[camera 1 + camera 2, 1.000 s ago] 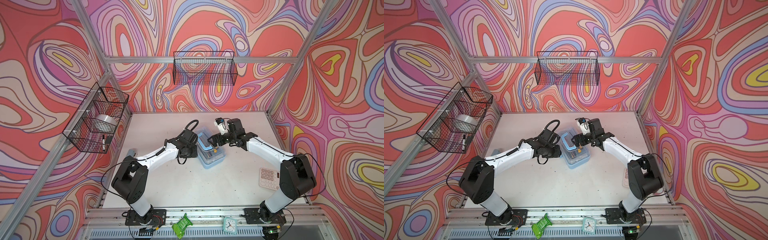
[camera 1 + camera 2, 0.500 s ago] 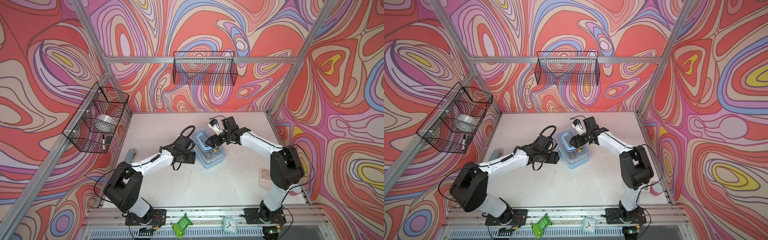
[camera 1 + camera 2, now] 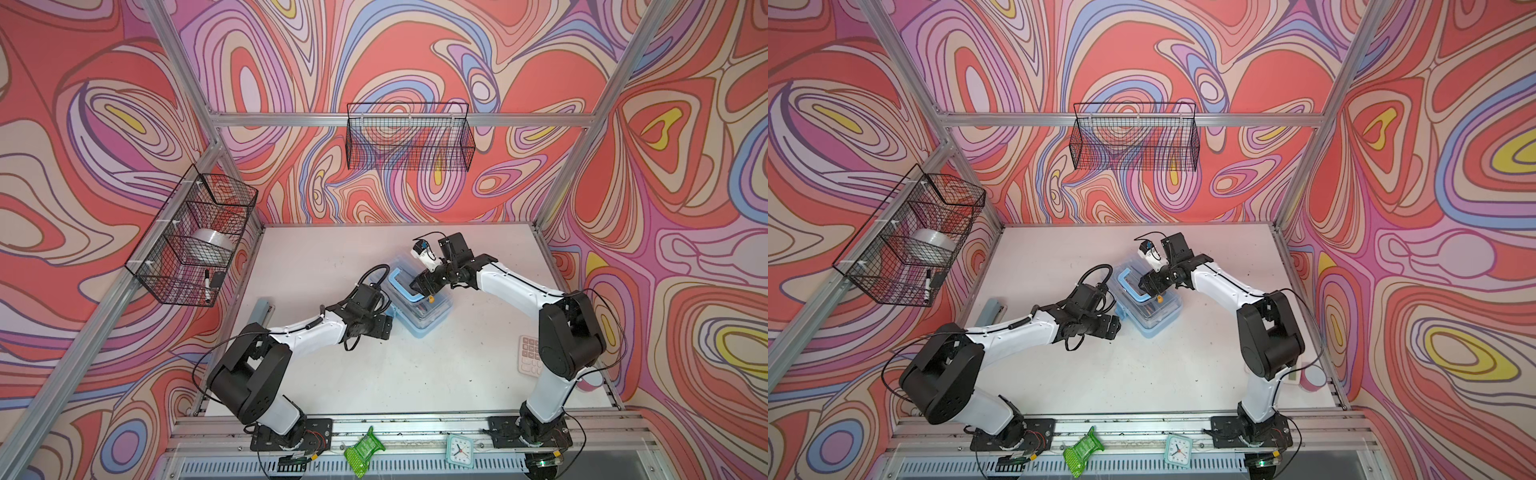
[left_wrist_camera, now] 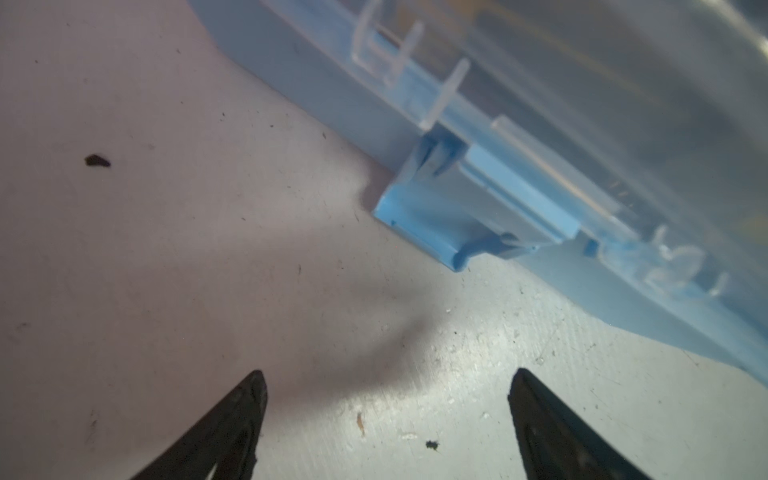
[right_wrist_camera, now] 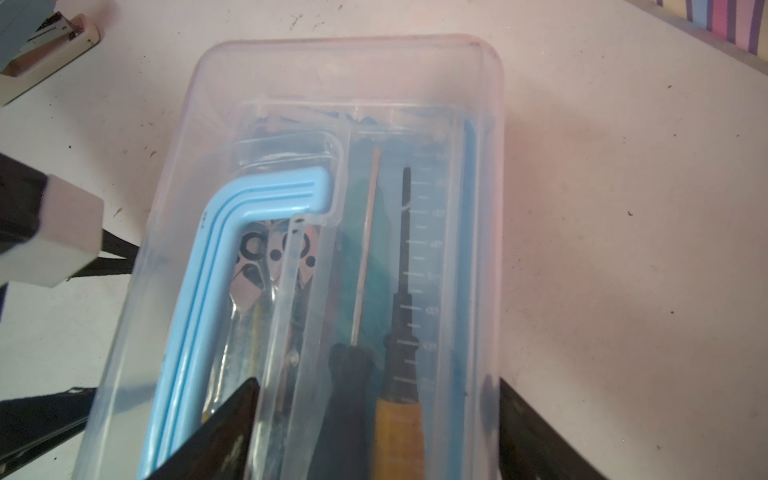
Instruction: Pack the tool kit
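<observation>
Well left of the tool kit (image 3: pixel 420 309), I see the grey-blue stapler (image 3: pixel 261 311) lying on the desk (image 3: pixel 415 374). Nearer in, my left fingers (image 4: pixel 232 419) sit low over the desk just beside the kit. They are spread apart with only bare desk between them, and they point at the kit's blue latch (image 4: pixel 457 212) without touching it. The kit itself sits about mid-desk, turned at an angle, with its clear lid (image 5: pixel 415 75) down over the box and the blue handle (image 5: pixel 232 249) lying flat against it. Through the lid I can make out a yellow-handled screwdriver (image 5: pixel 401 332) and other tools I can't tell apart. My right fingers (image 5: pixel 220 436) hang over the kit's lid, also apart. I can't tell whether they touch the lid. Well right of the kit, the pink calculator (image 3: pixel 528 353) lies partly behind the right arm.
</observation>
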Tool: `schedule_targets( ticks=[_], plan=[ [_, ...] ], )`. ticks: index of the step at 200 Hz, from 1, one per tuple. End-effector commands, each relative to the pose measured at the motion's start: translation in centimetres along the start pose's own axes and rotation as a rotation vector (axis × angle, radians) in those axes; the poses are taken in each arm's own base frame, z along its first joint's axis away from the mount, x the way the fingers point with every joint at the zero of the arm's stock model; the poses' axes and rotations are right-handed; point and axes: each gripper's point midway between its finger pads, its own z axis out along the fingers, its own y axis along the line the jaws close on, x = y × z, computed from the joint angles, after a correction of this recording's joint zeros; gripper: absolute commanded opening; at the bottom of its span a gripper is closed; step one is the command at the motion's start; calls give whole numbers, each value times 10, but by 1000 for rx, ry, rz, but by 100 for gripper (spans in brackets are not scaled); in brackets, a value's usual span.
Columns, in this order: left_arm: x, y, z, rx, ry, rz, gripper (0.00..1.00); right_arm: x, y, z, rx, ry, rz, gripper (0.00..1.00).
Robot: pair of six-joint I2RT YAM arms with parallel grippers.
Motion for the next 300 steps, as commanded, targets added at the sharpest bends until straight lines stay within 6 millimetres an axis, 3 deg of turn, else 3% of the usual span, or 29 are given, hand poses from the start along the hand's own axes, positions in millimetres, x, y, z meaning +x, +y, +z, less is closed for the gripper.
schedule_targets(
  ticks=[1,49,97,162,228,300],
  plan=[
    [-7,-4,-2,6,-73,40,94,69,18,24,-41,225,-51,81],
    [-4,-8,-2,-1,-144,24,99,74,14,25,2,242,-19,81],
    [-5,-15,12,-28,-194,-19,100,77,11,26,28,254,11,81],
    [-10,-1,29,-119,-314,-58,100,78,11,21,39,249,8,81],
    [-23,-4,35,-172,-426,-38,98,80,9,20,48,261,8,81],
    [-37,11,19,-242,-543,-83,90,82,8,22,52,261,12,81]
  ],
)
